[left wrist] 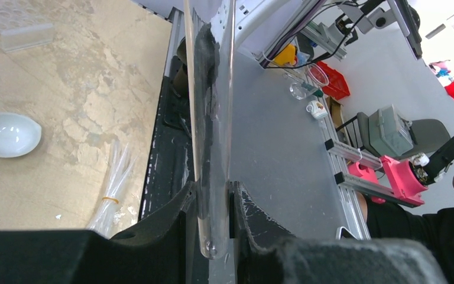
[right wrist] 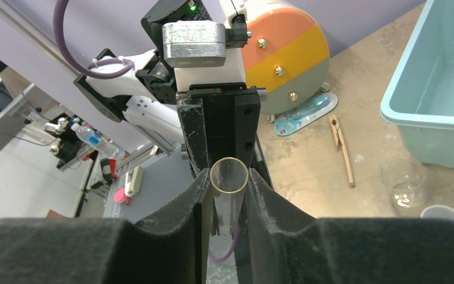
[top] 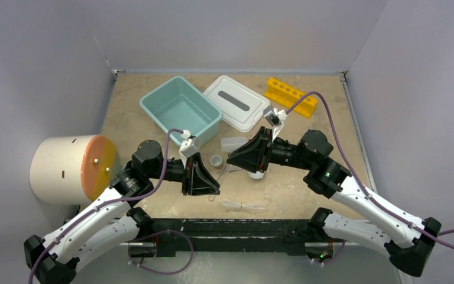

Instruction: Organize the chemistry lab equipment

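Clearly we are at a hand-over, just in front of the teal tub, on the side nearest the arm bases. The clear tube is held at a slant there, its long axis running from one arm to the other. The left gripper is clenched on the rounded closed end, and the rest of the tube slants upward across the line of its fingers. The right gripper faces it head-on, and the open mouth of the tube sits between its fingers. As far as the wrist view lets us judge, both fingers press against the rim, so we take it as grasping too. In our judgement the next move turns on that shared axis: the left fingers must let go before the right arm draws the tube off along its length, or the two grips will fight over it. The right arm is also the nearer one to the yellow rack, which stands beyond the tub's right side, past the white lid. A small white bowl rests on the table just in front of the tub, and a bundle of thin clear tubes lies farther forward. We can read no writing or brand anywhere; a printed blue item near the cylinder is too small to make out.
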Controlling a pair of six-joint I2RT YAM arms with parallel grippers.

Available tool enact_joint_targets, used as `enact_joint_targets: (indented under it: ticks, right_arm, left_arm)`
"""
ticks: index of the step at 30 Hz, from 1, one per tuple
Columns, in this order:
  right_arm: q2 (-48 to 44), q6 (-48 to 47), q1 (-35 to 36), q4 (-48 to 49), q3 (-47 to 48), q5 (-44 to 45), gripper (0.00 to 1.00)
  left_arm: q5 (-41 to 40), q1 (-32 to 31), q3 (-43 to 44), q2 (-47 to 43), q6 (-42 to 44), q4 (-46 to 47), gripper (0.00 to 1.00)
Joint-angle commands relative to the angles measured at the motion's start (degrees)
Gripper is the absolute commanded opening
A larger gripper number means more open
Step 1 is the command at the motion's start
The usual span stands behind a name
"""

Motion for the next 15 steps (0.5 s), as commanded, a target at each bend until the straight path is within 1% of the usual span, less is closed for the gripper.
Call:
enact_joint_targets:
  ticks: [1, 5, 7, 10, 11, 13, 15]
  right_arm:
    - [-1.0, 0.1, 0.2, 2.9, 1.6, -1.1, 0.24]
    - [-1.2, 1.1, 0.2, 3.8, 0.9, -1.2, 0.17]
    - [-1.3, 1.3, 0.2, 4.3, 0.6, -1.2, 0.12]
    - [-1.4, 1.5, 0.2, 4.2, 0.5, -1.0, 0.08]
    - [-1.5, 1.5, 0.2, 3.9, 0.6, -0.6, 0.08]
    - [-1.7, 1.7, 0.2, 2.0, 0.8, 0.2, 0.06]
    - [-2.0, 2.1, 0.2, 0.3, 1.4, 2.4, 0.05]
  left_arm:
    - [1.3, -0.3, 2.1, -0.2, 0.6, 2.7, 0.0]
    - [1.1, -0.3, 2.1, 0.0, 0.5, 2.5, 0.0]
    - [1.0, -0.3, 2.1, -0.1, 0.5, 2.5, 0.0]
    - [-0.3, -0.3, 2.3, -0.3, 0.1, 2.0, 0.0]
    - [-1.5, -0.3, 2.6, -0.4, 0.0, 1.5, 0.07]
    - [-4.5, -0.3, 3.4, -0.7, 0.1, -0.9, 0.37]
    - [-7.6, -0.3, 4.7, -1.0, 0.9, -3.6, 0.58]
